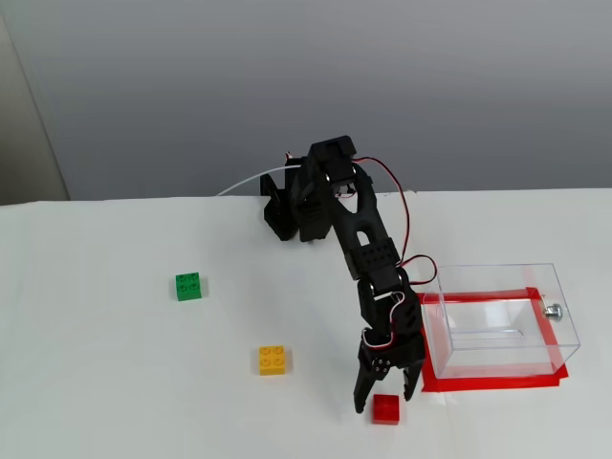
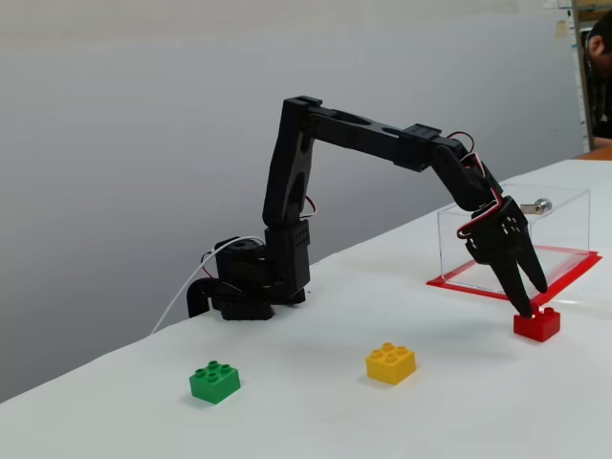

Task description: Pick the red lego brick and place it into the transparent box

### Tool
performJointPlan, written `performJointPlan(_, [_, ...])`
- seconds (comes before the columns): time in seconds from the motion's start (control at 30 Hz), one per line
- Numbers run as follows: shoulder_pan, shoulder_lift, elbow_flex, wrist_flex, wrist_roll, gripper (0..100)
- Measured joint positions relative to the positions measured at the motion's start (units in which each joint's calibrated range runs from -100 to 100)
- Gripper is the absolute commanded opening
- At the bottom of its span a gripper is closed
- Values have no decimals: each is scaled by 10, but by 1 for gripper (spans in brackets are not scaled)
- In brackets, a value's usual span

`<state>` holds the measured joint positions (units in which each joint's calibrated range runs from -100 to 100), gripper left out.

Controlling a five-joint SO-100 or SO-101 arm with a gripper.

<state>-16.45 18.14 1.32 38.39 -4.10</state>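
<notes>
The red lego brick (image 1: 386,408) (image 2: 536,324) lies on the white table, just off the near left corner of the transparent box (image 1: 497,271) (image 2: 564,229) in a fixed view. My gripper (image 1: 384,400) (image 2: 532,300) is open and points down right over the brick. In that same view one finger stands left of the brick and the other at its upper right. A fingertip (image 2: 523,310) reaches the brick's top edge. Nothing is held.
The box stands on a red tape frame (image 1: 492,382) (image 2: 459,284) and has a metal knob (image 1: 552,309) (image 2: 541,205). A yellow brick (image 1: 273,360) (image 2: 391,362) and a green brick (image 1: 188,286) (image 2: 214,381) lie to the left. The arm's base (image 1: 296,210) (image 2: 249,282) is at the table's back.
</notes>
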Motion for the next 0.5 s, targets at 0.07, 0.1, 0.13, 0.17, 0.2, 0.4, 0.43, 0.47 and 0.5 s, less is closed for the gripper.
performJointPlan(0.07, [-10,12,-19,0,0,32])
performJointPlan(0.1, [-14,19,-27,0,0,32])
performJointPlan(0.13, [-20,26,-37,0,0,32])
performJointPlan(0.17, [-22,31,-41,0,0,32])
performJointPlan(0.2, [-24,37,-46,0,0,32])
performJointPlan(0.4, [-21,41,-49,3,-2,32])
performJointPlan(0.43, [-21,41,-46,9,-2,32])
performJointPlan(0.47, [-21,41,-44,15,-2,32])
performJointPlan(0.5, [-22,41,-44,23,-2,32])
